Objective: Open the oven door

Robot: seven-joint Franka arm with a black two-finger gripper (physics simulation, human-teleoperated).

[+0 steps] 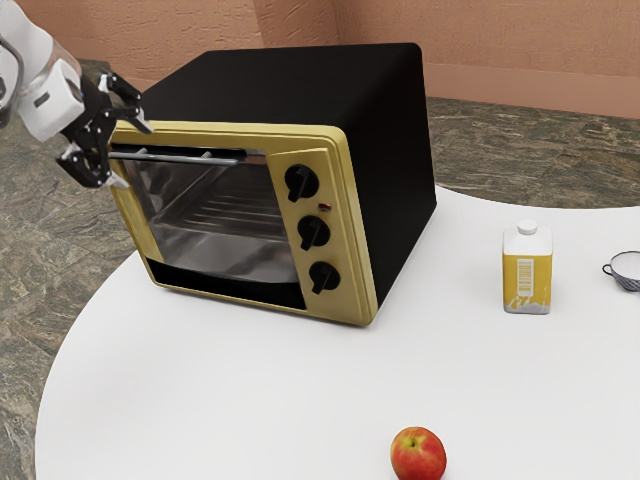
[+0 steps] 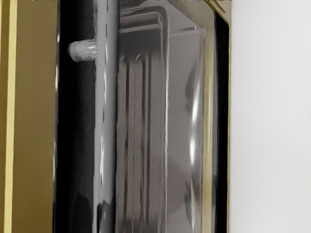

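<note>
The gripper (image 1: 133, 155) is at the upper left corner of the oven (image 1: 350, 200) front in the exterior view, its two fingers spread wide, one higher and one lower. The silver bar handle (image 1: 190, 157) runs along the top of the glass oven door (image 1: 225, 215), its left end at the height between the fingers. I cannot tell how deep the bar sits between them. The door stands closed against the gold frame. In the wrist view the handle (image 2: 105, 97) crosses in front of the door's glass (image 2: 180, 121), with a mounting post (image 2: 83, 50) behind it.
Three black knobs line the oven's gold panel (image 1: 345, 270). On the white round table (image 1: 250, 400) stand a yellow and white carton (image 1: 527, 270) and a red apple (image 1: 418, 455), with a small strainer-like bowl (image 1: 627, 268) at the exterior view's right edge.
</note>
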